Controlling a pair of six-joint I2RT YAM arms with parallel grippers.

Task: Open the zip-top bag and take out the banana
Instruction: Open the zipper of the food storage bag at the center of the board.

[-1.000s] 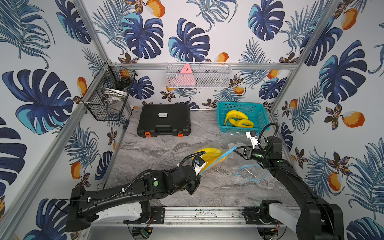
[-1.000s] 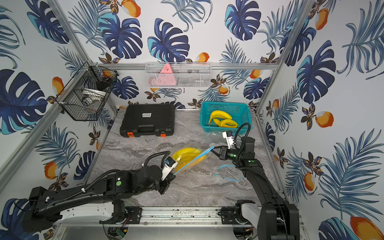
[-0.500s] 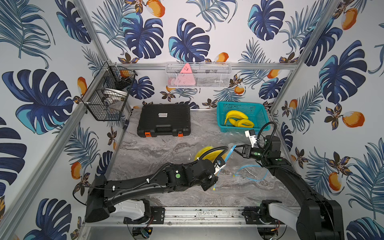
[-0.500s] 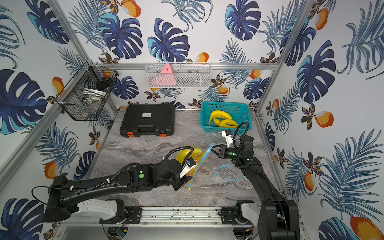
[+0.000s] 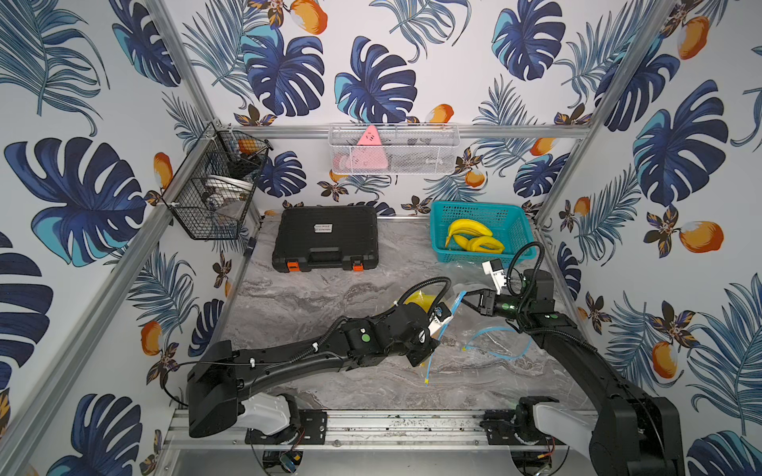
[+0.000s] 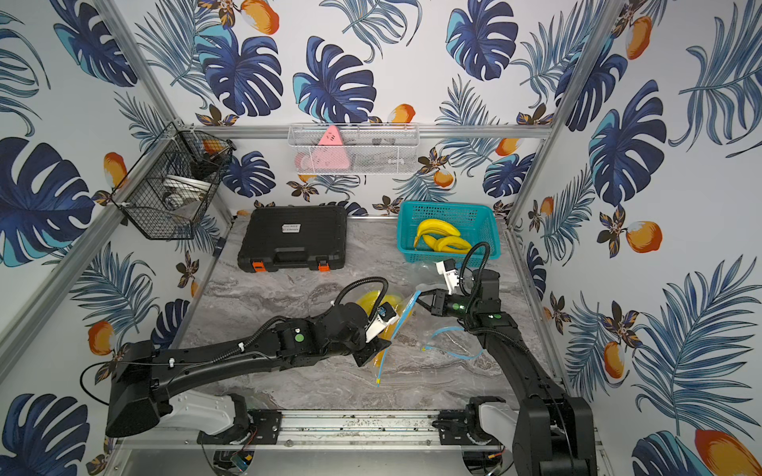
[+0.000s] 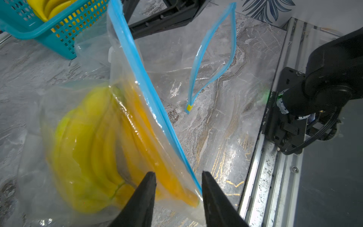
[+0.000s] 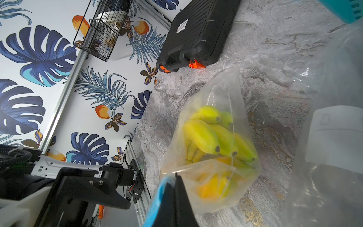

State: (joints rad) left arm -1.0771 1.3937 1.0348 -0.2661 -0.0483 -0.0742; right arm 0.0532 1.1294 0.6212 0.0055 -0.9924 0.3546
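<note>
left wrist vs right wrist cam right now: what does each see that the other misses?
Left wrist only: the left pincer, jaws apart astride the blue edge of the zip-top bag, and a second bag with its zip open. Right wrist only: the black case, the wire basket. Both: the right pincer shut on that blue edge, that bag with the banana bunch inside.

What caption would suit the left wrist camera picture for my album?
Open left gripper straddling the zip-top bag at its blue edge, bananas inside, an empty bag beyond.
</note>
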